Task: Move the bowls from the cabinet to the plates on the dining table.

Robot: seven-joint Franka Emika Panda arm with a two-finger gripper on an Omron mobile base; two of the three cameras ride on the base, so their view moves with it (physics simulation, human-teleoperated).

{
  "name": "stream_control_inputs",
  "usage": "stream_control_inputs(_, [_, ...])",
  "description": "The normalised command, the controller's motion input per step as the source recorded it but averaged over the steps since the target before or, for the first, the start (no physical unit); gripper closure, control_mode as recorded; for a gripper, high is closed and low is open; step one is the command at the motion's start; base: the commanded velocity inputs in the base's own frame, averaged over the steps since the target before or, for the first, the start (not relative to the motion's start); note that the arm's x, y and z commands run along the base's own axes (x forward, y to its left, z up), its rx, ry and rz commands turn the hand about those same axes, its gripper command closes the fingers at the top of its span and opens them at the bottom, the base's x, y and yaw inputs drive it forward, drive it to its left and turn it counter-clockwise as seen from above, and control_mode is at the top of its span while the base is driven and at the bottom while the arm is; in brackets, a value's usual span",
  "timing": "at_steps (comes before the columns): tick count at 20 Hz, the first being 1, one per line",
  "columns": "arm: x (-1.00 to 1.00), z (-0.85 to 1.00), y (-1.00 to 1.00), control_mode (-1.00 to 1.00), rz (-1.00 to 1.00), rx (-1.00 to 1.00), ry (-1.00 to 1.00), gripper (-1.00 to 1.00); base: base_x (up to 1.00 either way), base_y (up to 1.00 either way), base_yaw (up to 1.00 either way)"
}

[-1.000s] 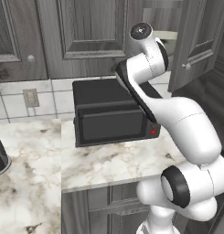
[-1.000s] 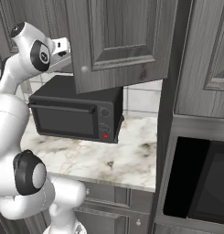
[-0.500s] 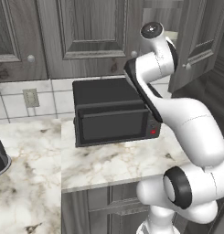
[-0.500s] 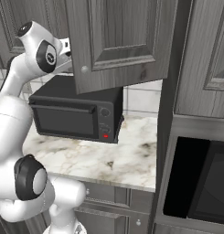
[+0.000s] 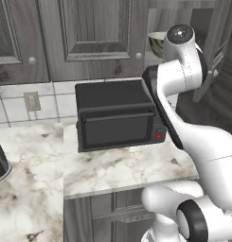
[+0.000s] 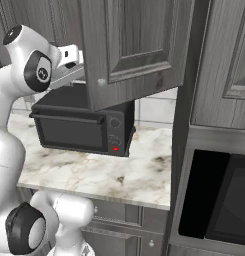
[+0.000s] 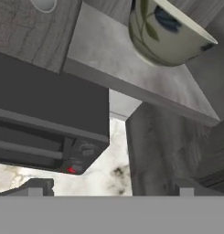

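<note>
A glossy pale cream-green bowl [image 7: 166, 32] stands upright on the grey shelf [image 7: 109, 59] of the open cabinet [image 5: 183, 14]; it also peeks out beside my wrist [image 5: 157, 43]. My gripper [image 7: 111, 191] is open with nothing between its fingertips [image 7: 38, 186]. It hangs above and in front of the shelf edge, apart from the bowl. In the right base view my hand [image 6: 69, 54] reaches behind the swung-out cabinet door [image 6: 131, 50]. The plates and the dining table are out of view.
A black microwave [image 5: 117, 120] sits on the marble counter [image 5: 122, 168] right under the cabinet, close below my hand. Closed cabinet doors with round knobs [image 5: 89, 33] run to the left. A dark wall oven [image 6: 219, 200] is at the right.
My arm has swung right and drawn back from the open cabinet, pushing the door further open. The jaws stayed open. The bowl has not moved.
</note>
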Motion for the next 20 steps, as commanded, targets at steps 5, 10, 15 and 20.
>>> stream_control_inputs(5, [-0.64, 0.07, -0.36, -1.00, 0.00, 0.00, -0.04, -1.00, 0.00, 0.00, 0.00])
stream_control_inputs(10, [-0.21, 0.00, -0.66, -1.00, 0.00, 0.00, -0.03, -1.00, 0.00, 0.00, 0.00])
stream_control_inputs(15, [-0.04, 0.00, -0.83, -1.00, 0.00, 0.00, -0.02, -1.00, 0.00, 0.00, 0.00])
stream_control_inputs(20, [0.00, 0.00, -0.81, -1.00, 0.00, 0.00, 0.00, -1.00, 0.00, 0.00, 0.00])
